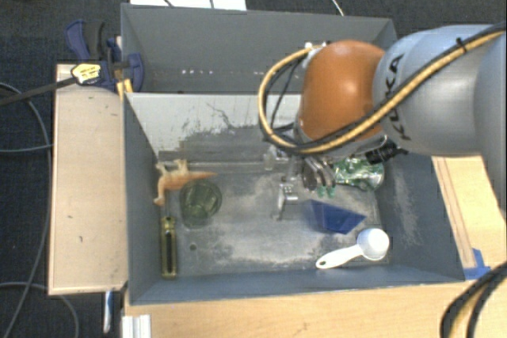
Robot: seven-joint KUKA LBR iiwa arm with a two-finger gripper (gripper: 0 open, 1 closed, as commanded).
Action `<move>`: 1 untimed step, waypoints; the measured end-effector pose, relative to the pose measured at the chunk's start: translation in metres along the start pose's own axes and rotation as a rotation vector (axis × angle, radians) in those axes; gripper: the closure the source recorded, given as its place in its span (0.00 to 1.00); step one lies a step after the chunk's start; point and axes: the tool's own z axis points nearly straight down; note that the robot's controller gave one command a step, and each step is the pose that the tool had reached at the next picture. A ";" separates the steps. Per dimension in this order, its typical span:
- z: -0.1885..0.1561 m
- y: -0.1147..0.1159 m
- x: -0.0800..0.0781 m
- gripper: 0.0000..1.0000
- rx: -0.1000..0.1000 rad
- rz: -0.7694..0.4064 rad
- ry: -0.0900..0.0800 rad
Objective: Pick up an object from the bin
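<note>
My gripper [287,194] hangs low over the middle of the bin floor, under the orange wrist cover. Just to its right lies a dark blue flat piece [339,217], close to the gripper but apart from it. A green and white crumpled wrapper [358,172] lies behind that, partly hidden by the arm. A white measuring spoon [358,248] rests near the front right wall, bowl to the right. I see nothing held in the gripper.
On the left side lie a tan toy lizard [171,175], a round translucent green lid [200,201] and a yellow-green tube [168,248] along the left wall. Bare floor stretches between these and the gripper.
</note>
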 end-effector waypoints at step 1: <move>-0.005 -0.001 -0.002 0.00 -0.001 0.004 -0.008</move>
